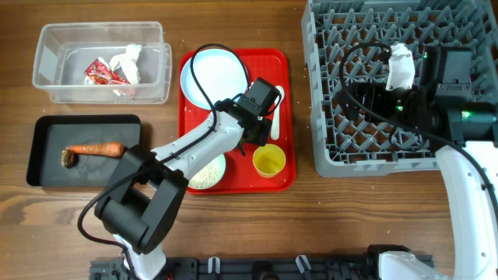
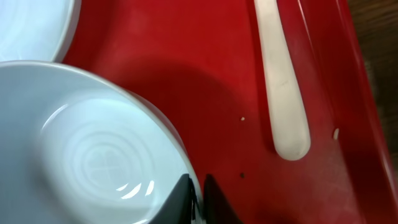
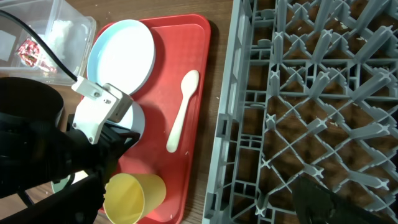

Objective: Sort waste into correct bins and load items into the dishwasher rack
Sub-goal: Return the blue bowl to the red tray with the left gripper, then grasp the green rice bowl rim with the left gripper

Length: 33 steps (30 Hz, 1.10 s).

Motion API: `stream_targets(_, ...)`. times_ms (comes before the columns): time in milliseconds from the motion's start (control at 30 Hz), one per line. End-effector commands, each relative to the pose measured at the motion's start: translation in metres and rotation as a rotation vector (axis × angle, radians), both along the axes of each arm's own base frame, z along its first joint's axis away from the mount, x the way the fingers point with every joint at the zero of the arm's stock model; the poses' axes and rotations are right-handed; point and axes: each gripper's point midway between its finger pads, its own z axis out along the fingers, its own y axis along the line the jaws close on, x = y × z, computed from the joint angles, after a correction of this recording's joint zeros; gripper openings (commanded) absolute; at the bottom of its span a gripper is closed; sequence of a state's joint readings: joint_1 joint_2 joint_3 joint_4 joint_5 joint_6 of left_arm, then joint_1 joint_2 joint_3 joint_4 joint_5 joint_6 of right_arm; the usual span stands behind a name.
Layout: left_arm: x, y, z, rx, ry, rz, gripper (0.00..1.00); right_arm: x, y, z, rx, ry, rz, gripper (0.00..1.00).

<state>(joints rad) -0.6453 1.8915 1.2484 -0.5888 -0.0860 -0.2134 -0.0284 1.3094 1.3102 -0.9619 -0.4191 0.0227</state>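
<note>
My left gripper (image 2: 198, 198) is shut on the rim of the pale blue bowl (image 2: 93, 155), which sits on the red tray; the overhead view shows the gripper (image 1: 254, 128) there too. On the tray are also the pale blue plate (image 1: 212, 76), the white spoon (image 2: 283, 93), the yellow cup (image 1: 269, 161) and the pale green bowl holding rice (image 1: 208, 173). My right gripper (image 1: 356, 99) hovers open and empty over the grey dishwasher rack (image 1: 327, 152). Both of its fingers (image 3: 320, 199) show in the right wrist view.
The clear tub (image 1: 47, 85) at the back left holds the red-and-white wrapper (image 1: 99, 72) and the white tissue (image 1: 128, 64). The black tray (image 1: 39, 155) holds the orange carrot (image 1: 95, 148) and the brown scrap (image 1: 68, 158). A few rice grains lie on the red tray (image 2: 336, 134).
</note>
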Motion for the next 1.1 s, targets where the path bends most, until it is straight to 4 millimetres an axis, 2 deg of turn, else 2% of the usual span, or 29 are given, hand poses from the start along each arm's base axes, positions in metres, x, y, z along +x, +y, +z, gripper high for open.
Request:
stream_targets(0,0.008,0.003,-0.001,0.0,-0.012,0.05,0.33,0.002,0.001,0.001,0.015,0.002,0.003,1.0)
stream_targets(33,0.01,0.004,0.005,-0.012,-0.012,0.081,0.54,0.002,0.001,0.001,0.014,0.001,0.003,1.0)
stream_targets(67,0.013,0.005,0.016,-0.016,-0.012,0.095,0.66,0.002,0.001,0.001,0.014,0.002,0.003,1.0)
stream_targets(133,0.019,0.006,0.042,-0.025,-0.017,0.115,0.75,0.002,0.001,0.001,0.015,0.003,0.003,1.0)
stream_targets(167,0.024,0.008,0.062,-0.035,-0.024,0.136,0.81,0.002,0.001,0.001,0.015,0.003,0.003,1.0)
stream_targets(267,0.024,0.027,0.106,-0.054,0.003,0.255,0.82,0.003,0.001,0.001,0.01,0.0,0.004,1.0)
stream_targets(333,0.013,0.043,0.116,-0.041,0.04,0.318,0.78,0.004,-0.002,0.001,-0.005,-0.002,-0.006,1.0)
stream_targets(433,-0.011,0.061,0.104,0.029,0.145,0.383,0.73,0.004,-0.004,0.0,-0.014,-0.002,-0.012,1.0)
stream_targets(467,-0.024,0.065,0.092,0.059,0.191,0.421,0.74,0.004,-0.004,0.0,-0.014,-0.003,-0.012,1.0)
stream_targets(533,-0.048,0.068,0.065,0.098,0.254,0.48,0.7,0.004,-0.004,0.0,-0.014,-0.003,-0.012,1.0)
stream_targets(667,-0.074,0.064,0.031,0.132,0.307,0.443,0.66,0.005,-0.005,0.0,-0.023,-0.003,-0.019,1.0)
stream_targets(800,-0.082,0.065,0.003,0.131,0.298,0.427,0.57,0.004,-0.007,-0.001,-0.028,0.0,-0.022,0.99)
stream_targets(900,-0.086,0.069,-0.017,0.124,0.289,0.41,0.55,0.004,-0.007,-0.001,-0.029,0.002,-0.022,1.0)
stream_targets(1067,-0.092,0.074,-0.029,0.131,0.293,0.402,0.37,0.004,-0.007,-0.001,-0.029,0.001,-0.022,1.0)
